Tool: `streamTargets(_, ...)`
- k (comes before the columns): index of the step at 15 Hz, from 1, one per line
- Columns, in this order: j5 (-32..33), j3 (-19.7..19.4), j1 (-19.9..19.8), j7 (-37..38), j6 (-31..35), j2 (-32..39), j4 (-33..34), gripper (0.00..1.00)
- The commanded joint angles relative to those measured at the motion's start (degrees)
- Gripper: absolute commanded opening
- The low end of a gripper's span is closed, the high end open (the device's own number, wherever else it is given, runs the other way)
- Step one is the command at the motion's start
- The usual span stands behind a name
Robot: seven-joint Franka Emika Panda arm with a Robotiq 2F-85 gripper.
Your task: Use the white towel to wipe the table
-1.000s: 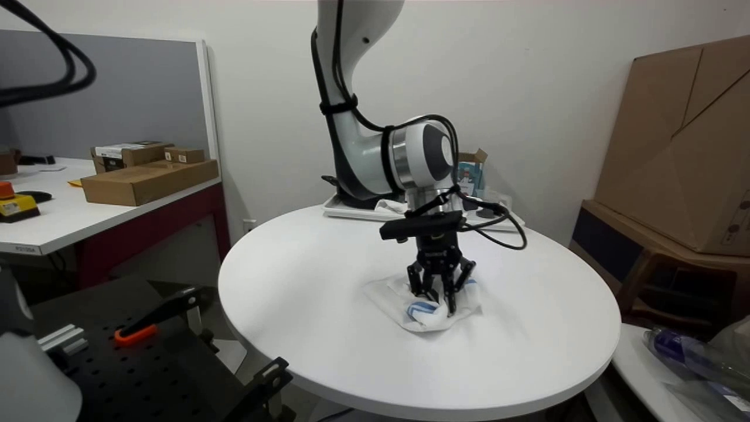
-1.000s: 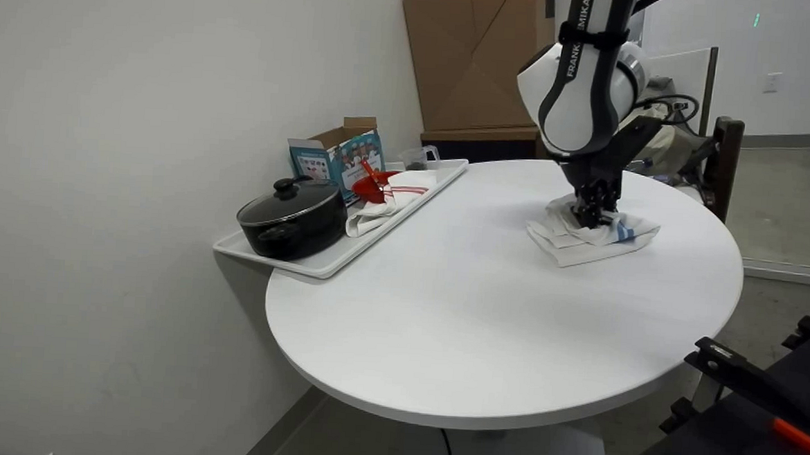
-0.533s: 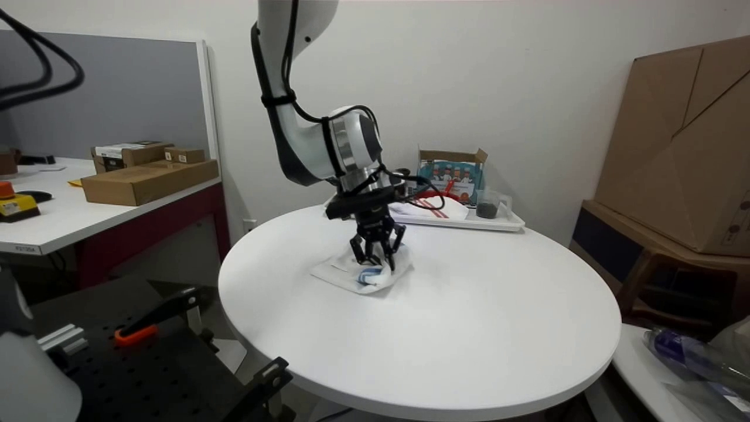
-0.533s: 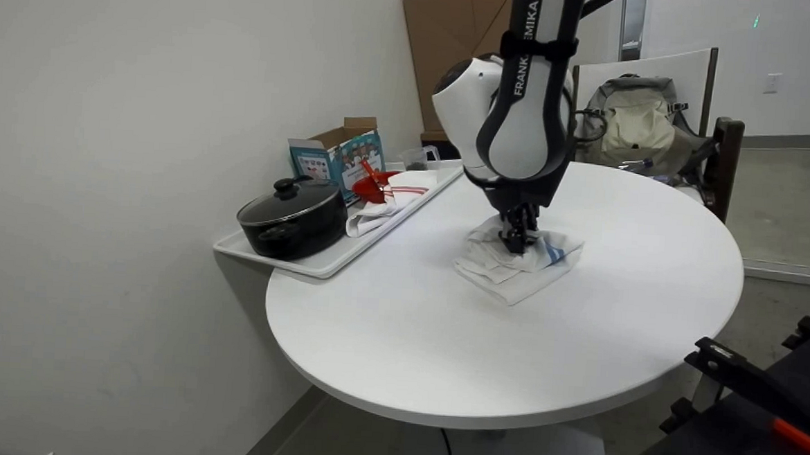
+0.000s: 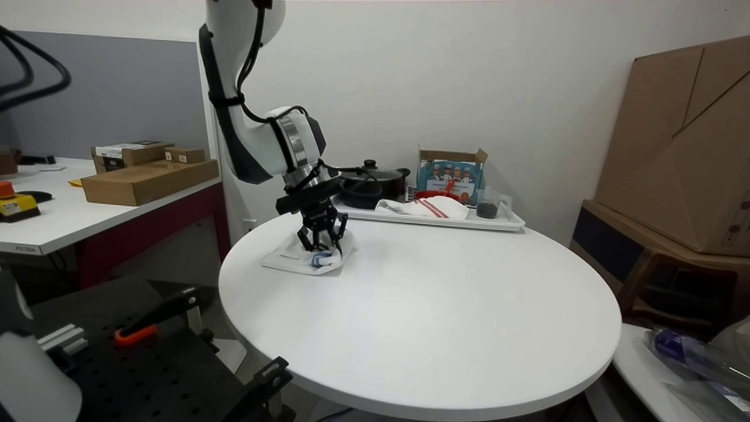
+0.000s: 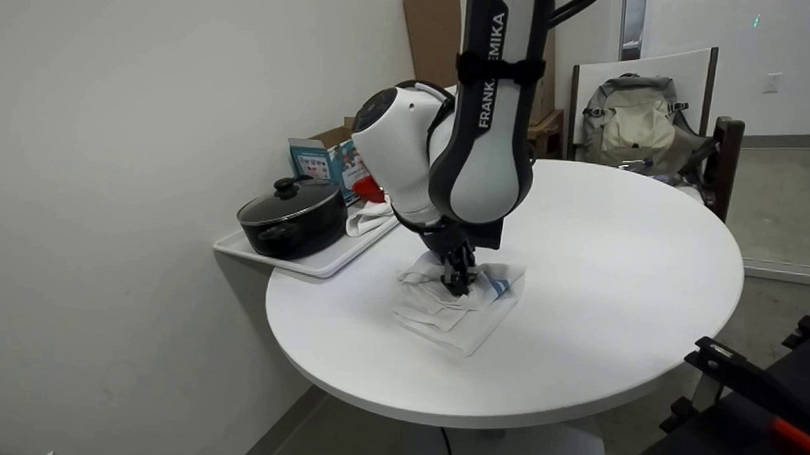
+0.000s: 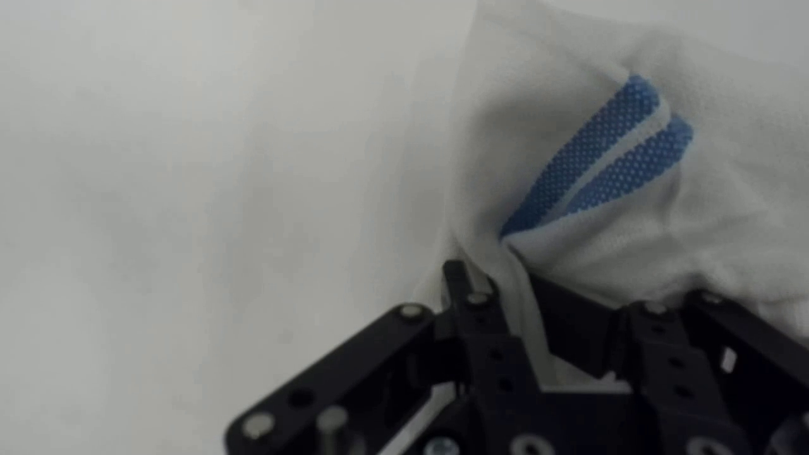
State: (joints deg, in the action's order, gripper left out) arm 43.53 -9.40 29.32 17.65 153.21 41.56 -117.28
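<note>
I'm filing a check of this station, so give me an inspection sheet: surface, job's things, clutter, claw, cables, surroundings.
Surface: round white table, plain top; spills: nothing seen.
Job's things: blue-striped white towel, rumpled, lying on the table.
Clutter: white tray overhanging the table's edge, with black lidded pot, red-striped white cloth, open picture box, clear handled cup, and a red item I can't identify.
Claw: shut on a fold of the towel.
Cables: black cables strapped along the arm, looping near the claw; another cable below the table.
Surroundings: desk with cardboard boxes and an emergency-stop button; large carton; backpack.
</note>
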Motion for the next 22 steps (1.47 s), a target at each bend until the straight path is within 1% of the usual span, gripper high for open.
streamTargets(1,5.4,1.1,1.5,2.9,1.1,1.8,-0.1,0.05)
streamTargets(3,8.3,2.0,1.6,3.8,1.1,1.4,-1.1,0.05)
streamTargets(5,11.2,3.0,0.8,4.1,0.5,0.9,-2.8,0.05)
streamTargets(10,15.8,4.5,-2.9,4.0,-2.4,-1.2,-8.1,0.05)
streamTargets(13,17.1,3.8,-6.2,5.4,-6.1,-2.5,-11.0,0.05)
streamTargets(16,18.2,3.5,-10.7,6.3,-8.6,-3.4,-12.7,0.05)
streamTargets(19,19.0,3.3,-15.1,6.6,-9.1,-3.9,-12.4,0.05)
streamTargets(22,18.4,3.4,-18.9,6.0,-8.6,-4.2,-11.1,0.05)
